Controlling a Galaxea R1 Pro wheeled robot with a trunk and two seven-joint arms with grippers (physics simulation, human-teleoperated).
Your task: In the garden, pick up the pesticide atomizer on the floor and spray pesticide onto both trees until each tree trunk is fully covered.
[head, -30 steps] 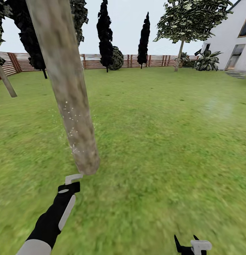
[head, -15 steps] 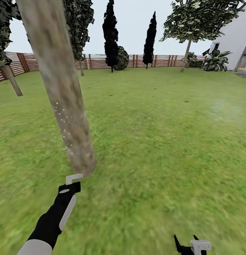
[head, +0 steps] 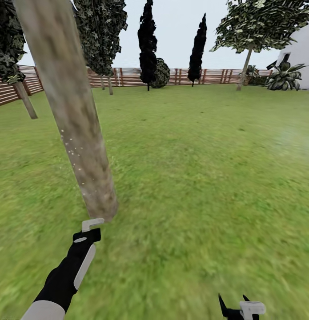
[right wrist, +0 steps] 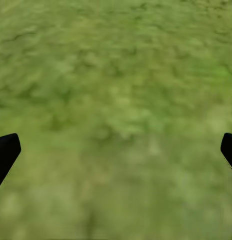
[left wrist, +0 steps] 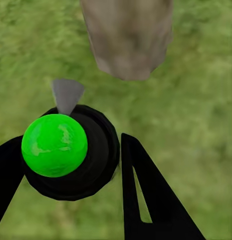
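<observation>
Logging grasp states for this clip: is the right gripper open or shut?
Open. In the right wrist view the right gripper has its two fingertips at opposite edges, with nothing but grass between them.

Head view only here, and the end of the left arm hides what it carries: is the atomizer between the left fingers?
Observer: Yes. The left wrist view shows the pesticide atomizer, black with a green top, between the fingers of the left gripper.
Operator: Where is it aimed?
Observer: Its grey nozzle points toward the foot of the tree trunk, with a strip of grass between them.
Operator: And the right fingers?
Observer: The right gripper is open wide over grass, holding nothing.
</observation>
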